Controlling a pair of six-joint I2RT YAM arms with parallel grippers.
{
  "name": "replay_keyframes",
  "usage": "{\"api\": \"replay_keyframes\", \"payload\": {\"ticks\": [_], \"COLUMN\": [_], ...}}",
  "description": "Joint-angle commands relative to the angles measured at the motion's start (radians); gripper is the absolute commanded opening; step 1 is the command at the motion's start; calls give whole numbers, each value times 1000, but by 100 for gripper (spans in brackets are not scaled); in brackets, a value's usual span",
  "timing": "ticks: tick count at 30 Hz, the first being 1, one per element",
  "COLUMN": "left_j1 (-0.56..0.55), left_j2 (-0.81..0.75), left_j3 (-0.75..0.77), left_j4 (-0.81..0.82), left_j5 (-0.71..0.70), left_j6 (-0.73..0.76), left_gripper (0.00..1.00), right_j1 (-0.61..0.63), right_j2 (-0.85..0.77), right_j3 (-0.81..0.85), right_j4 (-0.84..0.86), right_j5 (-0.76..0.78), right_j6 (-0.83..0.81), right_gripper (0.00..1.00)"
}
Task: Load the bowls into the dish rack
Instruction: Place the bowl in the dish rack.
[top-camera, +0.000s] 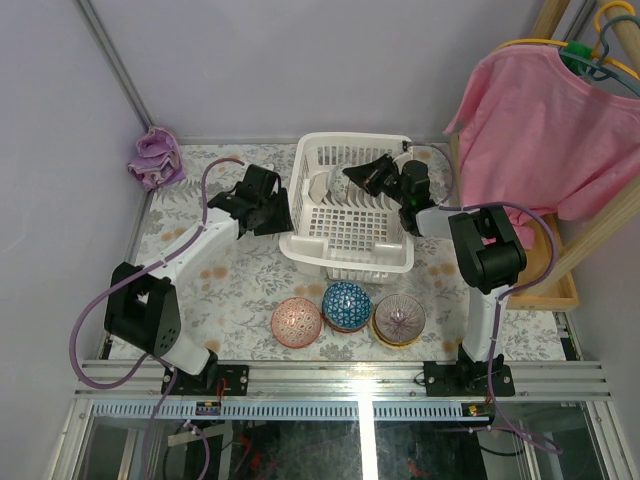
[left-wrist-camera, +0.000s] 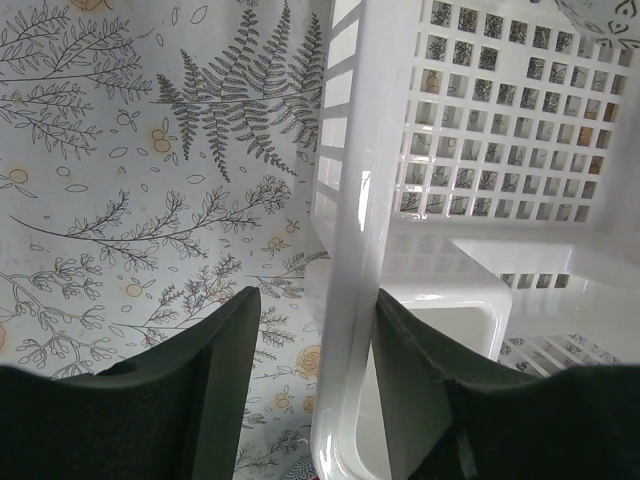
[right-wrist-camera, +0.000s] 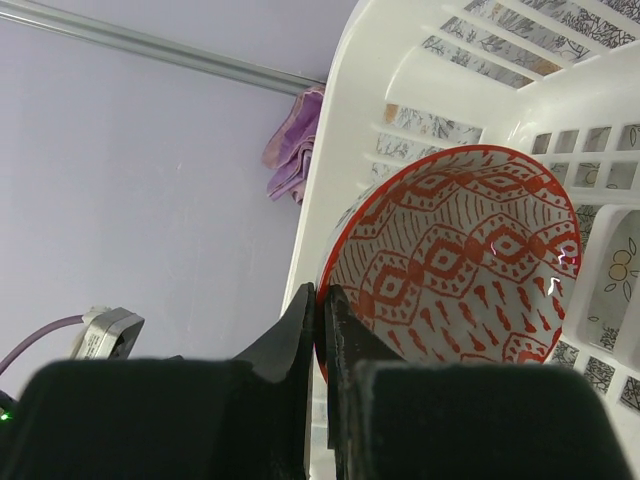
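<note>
Fingers (right-wrist-camera: 290, 350) of the right claw (right-wrist-camera: 322, 300) are squeezing tight on the rim of a red bowl (right-wrist-camera: 460, 260). This bowl is white inside with red zigzag shapes, and it is hanging tipped on its side inside the dish rack (right-wrist-camera: 400, 60), toward the middle of the far side. Something pale with a little yellow flower is peeking in at the right edge of the right wrist view, but it is too cut off to name. The left claw (left-wrist-camera: 318, 295) is standing open with the left wall of the rack between its two fingers. One finger is hanging outside over the table (left-wrist-camera: 120, 150) and the other is hanging inside the rack. A bit of leafy tablecloth is showing between the outside finger and the wall. Nearer the arms, a pink bowl (top-camera: 297, 322), a blue bowl (top-camera: 347, 305) and a yellow bowl (top-camera: 399, 318) with a purple-patterned inside are sitting close side by side on the table. A purple cloth (top-camera: 155, 158) is lying at the far left corner. A pink shirt (top-camera: 545, 130) is hanging at the right.
</note>
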Motion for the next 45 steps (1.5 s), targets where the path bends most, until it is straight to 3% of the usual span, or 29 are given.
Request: {"api": "replay_keyframes", "payload": {"ticks": [1, 9, 19, 25, 30, 45], "left_j1": [13, 13, 15, 15, 15, 16], "left_j2": [-5, -4, -4, -5, -9, -8], "left_j3": [33, 30, 25, 24, 26, 28], "left_j4": [13, 12, 14, 12, 6, 8], "left_j5": [0, 1, 3, 1, -4, 5], "left_j6": [21, 22, 19, 19, 22, 19], "left_gripper": [46, 46, 45, 45, 44, 44], "right_j1": [-8, -22, -26, -28, -37, -52], "right_j2": [22, 48, 40, 51, 42, -9], "right_j3": [-34, -16, 58, 57, 52, 118], "right_j4": [84, 9, -330, -334, -397, -728], "right_j5": [10, -8, 17, 11, 33, 164], "right_j6": [37, 15, -142, -138, -148, -302], "right_gripper": [0, 0, 0, 0, 5, 6]}}
